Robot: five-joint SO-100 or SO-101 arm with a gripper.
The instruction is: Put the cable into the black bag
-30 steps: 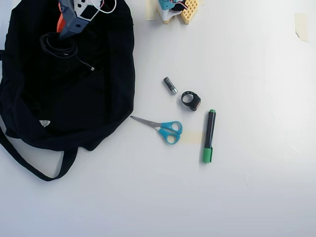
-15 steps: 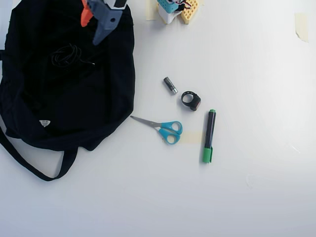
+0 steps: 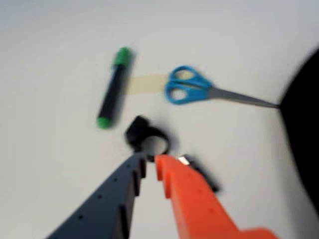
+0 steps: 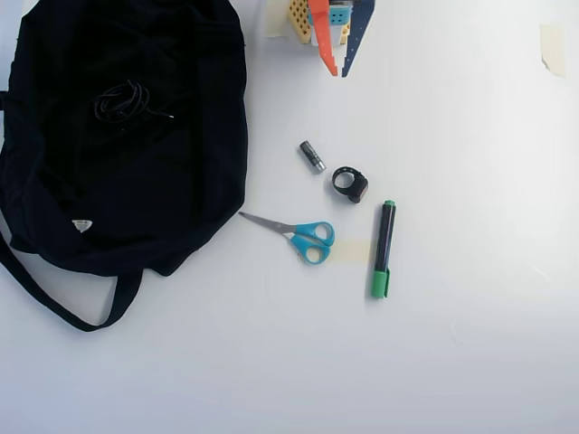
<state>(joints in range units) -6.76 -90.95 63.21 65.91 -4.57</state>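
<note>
Step in hand: the cable (image 4: 125,101), a thin black coil, lies on top of the bag (image 4: 136,181) at far left in the overhead view. Whether it sits inside the opening or only on the cloth cannot be told. The task looks at or near its end.

Gripper (image 4: 333,72): at the far edge of the overhead view, well apart from the bag. Jaws slightly apart at the tips, holding nothing; one jaw orange, one dark blue, hard plastic with stepped inner faces.

Next move, as a judgement: if the coil is only resting on the cloth, reach left and push it in; otherwise withdraw.

Other items on the white, smooth counter (image 4: 470,344):
- Watch (image 3: 148,136): black, strap closed in a small loop, just ahead of the jaws in the wrist view.
- Battery (image 4: 312,155): short dark cylinder, metal end.
- Scissors (image 4: 298,233): blue plastic handles, steel blades pointing at the bag.
- Marker (image 4: 383,249): black barrel, green ends.
- Bag: black soft fabric, slack, long strap.
</note>
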